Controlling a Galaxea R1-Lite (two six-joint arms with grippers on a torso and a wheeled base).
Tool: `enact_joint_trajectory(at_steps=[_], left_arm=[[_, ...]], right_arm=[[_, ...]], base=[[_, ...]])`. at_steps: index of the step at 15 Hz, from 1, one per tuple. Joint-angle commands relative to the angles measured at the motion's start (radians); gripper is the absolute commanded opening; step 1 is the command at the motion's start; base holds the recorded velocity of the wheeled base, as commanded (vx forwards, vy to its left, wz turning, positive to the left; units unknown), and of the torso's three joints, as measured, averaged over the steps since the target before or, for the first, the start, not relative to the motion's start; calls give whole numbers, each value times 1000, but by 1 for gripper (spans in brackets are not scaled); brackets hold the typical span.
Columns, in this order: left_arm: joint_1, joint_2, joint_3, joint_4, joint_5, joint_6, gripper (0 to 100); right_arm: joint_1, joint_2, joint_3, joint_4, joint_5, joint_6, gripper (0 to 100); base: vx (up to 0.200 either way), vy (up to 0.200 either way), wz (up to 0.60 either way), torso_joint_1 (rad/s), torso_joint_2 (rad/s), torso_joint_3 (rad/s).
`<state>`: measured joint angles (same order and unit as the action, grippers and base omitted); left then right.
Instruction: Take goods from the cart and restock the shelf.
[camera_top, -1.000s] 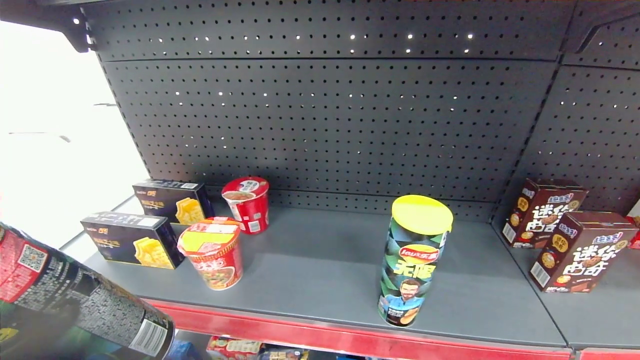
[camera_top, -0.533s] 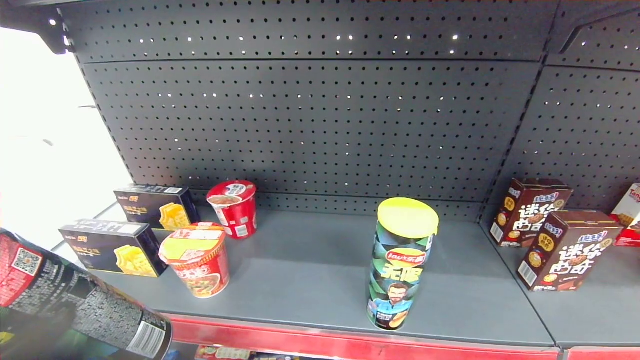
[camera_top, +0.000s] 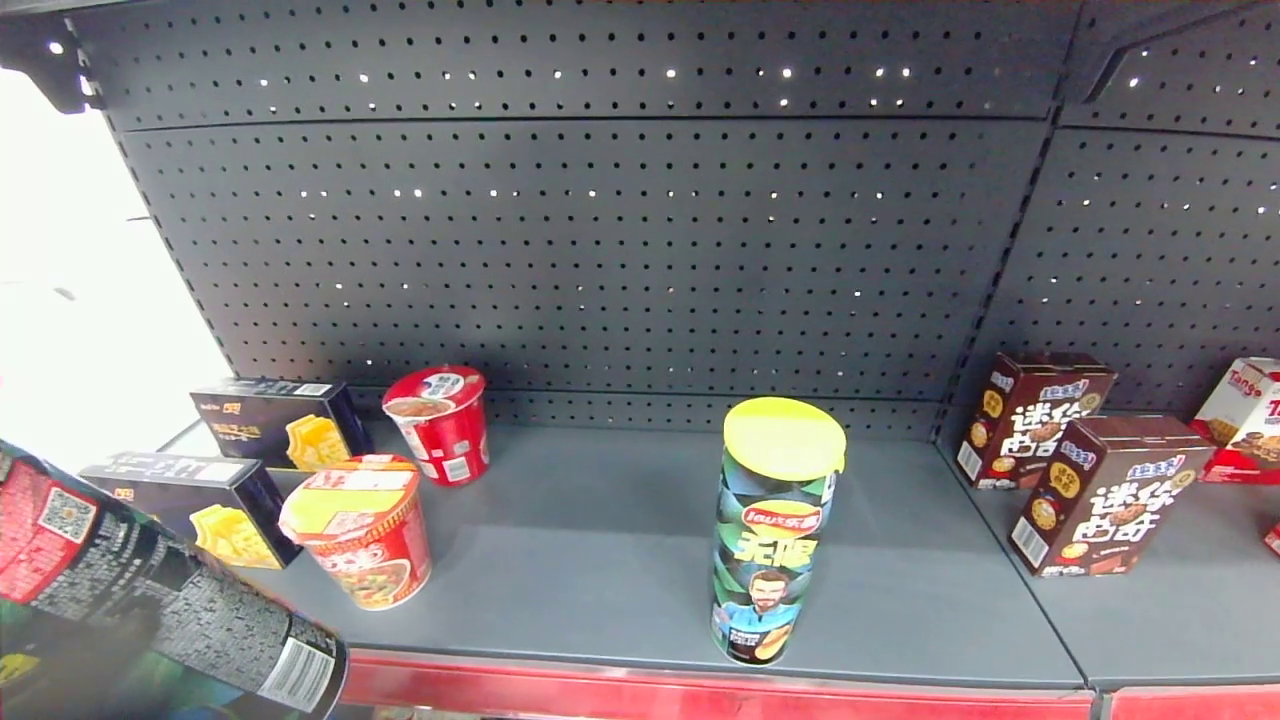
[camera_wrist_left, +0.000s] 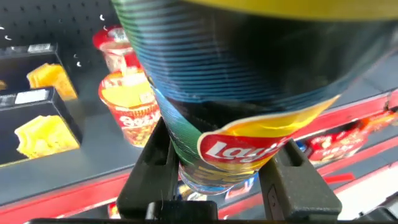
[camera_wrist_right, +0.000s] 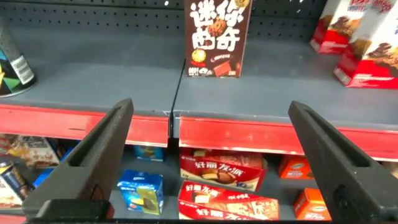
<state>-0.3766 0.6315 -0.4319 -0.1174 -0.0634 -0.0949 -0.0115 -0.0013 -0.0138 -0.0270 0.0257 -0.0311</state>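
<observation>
- Left wrist view shows the chip can (camera_wrist_left: 230, 124) squeezed between the two fingers of the left gripper (camera_wrist_left: 222, 171). The tight squeeze keeps the can from slipping out.
- The chip can hangs tilted in the air on the robot's left side, in front of the shelf (camera_top: 600, 560). It is not on the shelf yet.
- A standing can (camera_top: 775, 530) of the same kind is upright near the shelf's front, with its yellow lid on top. I think the held one belongs beside it, because same things go together.
- Bare gray shelf lies on both sides of the standing can, so there is room to set one down.
- Two red noodle cups (camera_top: 365, 530) and two dark boxes (camera_top: 280, 425) sit on the left part of the shelf. The front cup is near the held can and could get bumped.
- Brown boxes (camera_top: 1095, 495) stand far off on the right.
- The right gripper (camera_wrist_right: 211, 155) has its fingers spread wide and holds nothing. It faces the shelf's red front edge.
</observation>
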Motion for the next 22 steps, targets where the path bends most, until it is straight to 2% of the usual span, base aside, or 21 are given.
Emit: enact_joint_trajectory(at_steps=[1, 3, 6, 9, 11, 12, 14, 15, 17, 22], left_arm=[[-1, 2, -8, -2, 1, 0, 0], [-1, 5, -41, -2, 1, 0, 0], [-2, 53, -153, 18, -1, 3, 0], [-13, 180, -226, 5, -24, 7, 0], [-10, 272, -234, -56, -127, 4, 0], [-8, 343, -226, -119, -173, 9, 0], [-19, 442, -231, -243, -184, 7, 0], [-16, 510, -238, -318, -210, 4, 0], [4, 583, -237, -383, -283, 4, 0], [4, 666, -231, -442, -303, 3, 0]], right_arm=[[-1, 1, 0, -2, 0, -1, 100], [-1, 1, 0, -2, 0, 0, 100], [-1, 1, 0, -2, 2, 0, 100], [-1, 1, 0, -4, -6, 2, 100], [-1, 1, 0, -4, -7, 2, 100], [-1, 1, 14, 2, -20, 0, 100], [-1, 1, 11, 39, -44, 23, 100], [-1, 1, 11, 36, -43, 25, 100], [-1, 1, 11, 36, -41, 23, 100], [-1, 1, 11, 36, -40, 25, 100]], base=[[0, 0, 0, 0, 0, 0], [0, 0, 0, 0, 0, 0], [0, 0, 0, 0, 0, 0], [0, 0, 0, 0, 0, 0], [0, 0, 0, 0, 0, 0], [0, 0, 0, 0, 0, 0], [0, 0, 0, 0, 0, 0], [0, 0, 0, 0, 0, 0], [0, 0, 0, 0, 0, 0], [0, 0, 0, 0, 0, 0]])
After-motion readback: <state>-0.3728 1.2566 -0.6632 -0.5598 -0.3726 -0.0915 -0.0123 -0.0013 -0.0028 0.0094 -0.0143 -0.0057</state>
